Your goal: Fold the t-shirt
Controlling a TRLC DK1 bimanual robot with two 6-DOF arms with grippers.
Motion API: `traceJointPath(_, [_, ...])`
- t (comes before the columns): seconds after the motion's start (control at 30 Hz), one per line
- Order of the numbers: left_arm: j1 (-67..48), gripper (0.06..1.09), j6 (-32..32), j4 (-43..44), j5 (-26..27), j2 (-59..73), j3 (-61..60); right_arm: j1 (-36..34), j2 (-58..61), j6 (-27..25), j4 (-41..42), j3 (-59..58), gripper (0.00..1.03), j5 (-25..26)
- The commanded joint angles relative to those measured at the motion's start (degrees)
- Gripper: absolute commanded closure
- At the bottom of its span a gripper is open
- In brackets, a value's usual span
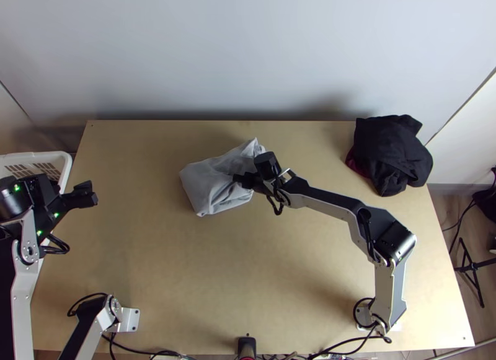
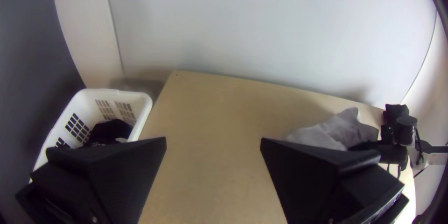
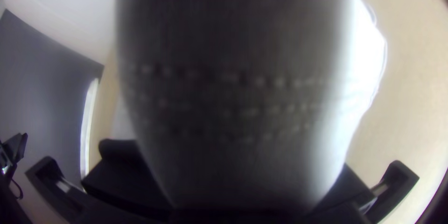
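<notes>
The light grey t-shirt (image 1: 208, 180) lies in a loose, creased bundle toward the table's far middle. Over the table's left side, well away from the cloth, is my left gripper (image 1: 85, 196); in the left wrist view the same left gripper (image 2: 213, 144) is open with nothing between its fingers. My right gripper (image 1: 240, 179) is at the bundle's right part. In the right wrist view, t-shirt fabric (image 3: 233, 88) with stitched seams rises close to the camera and narrows down between the fingers of the right gripper (image 3: 238, 198), shut on it. The cloth hides its fingertips.
A white basket (image 2: 140, 107) holding dark cloth stands beyond the table's left edge. Black clothes (image 1: 394, 152) lie heaped at the far right corner. Bare wood of the table (image 1: 217, 273) stretches between the t-shirt and the near edge.
</notes>
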Motion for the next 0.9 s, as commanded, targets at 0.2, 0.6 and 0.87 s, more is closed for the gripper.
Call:
traceJointPath(0.2, [9.6, 0.1, 4.7, 1.6, 4.7, 1.1, -1.7, -1.6, -7.9, -9.1, -4.7, 6.0, 1.0, -1.1])
traceJointPath(0.6, [9.9, 0.1, 4.7, 2.0, 7.1, 2.4, -2.7, -8.5, -14.6, -15.4, -5.7, 13.4, 1.0, 0.4])
traceJointPath(0.87, [8.7, 0.1, 2.8, 3.0, 9.4, 3.4, -3.5, -22.4, -17.7, -18.6, -11.7, 21.6, 1.0, 0.4])
